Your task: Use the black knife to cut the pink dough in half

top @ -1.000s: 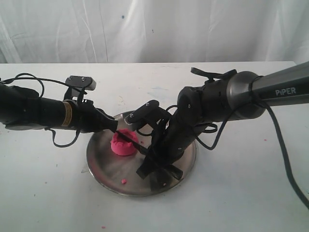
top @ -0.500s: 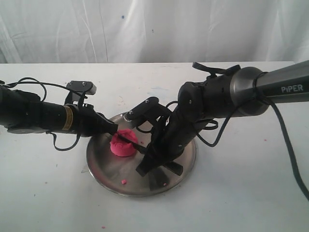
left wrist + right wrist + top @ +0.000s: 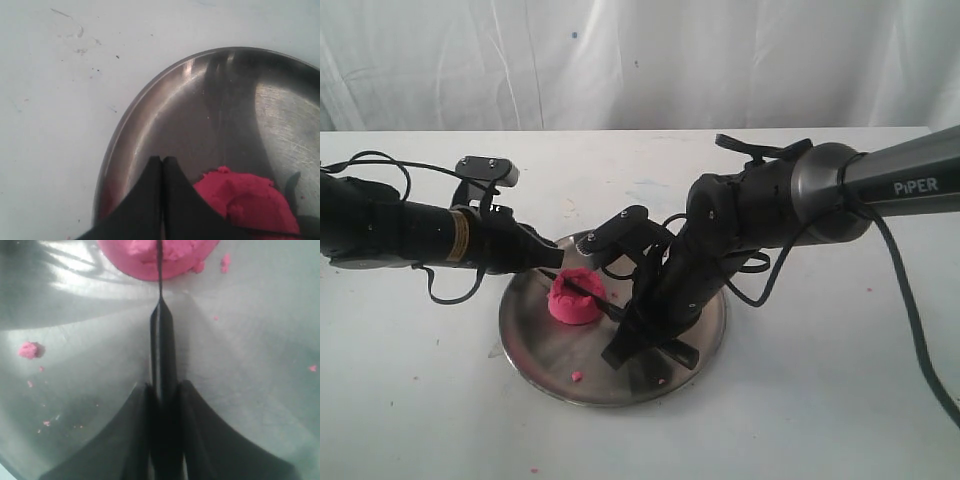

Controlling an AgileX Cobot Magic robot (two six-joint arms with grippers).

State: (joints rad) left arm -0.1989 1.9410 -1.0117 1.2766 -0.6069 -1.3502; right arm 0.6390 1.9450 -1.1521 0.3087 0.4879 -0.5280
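The pink dough [image 3: 574, 298] sits on the steel plate [image 3: 542, 345], left of its middle, with the blade of the black knife [image 3: 161, 340] pressed down into its top. The right gripper [image 3: 164, 405] is clenched on the knife handle. The left gripper [image 3: 162, 172] has its fingers pressed together, empty, just beside the dough over the plate's rim.

A white counter [image 3: 800, 400], flecked here and there with tiny pink specks and faint smudges, carries a round steel plate [image 3: 535, 345] set near its middle, and a pale cloth backdrop [image 3: 640, 60] hangs along the counter's far edge
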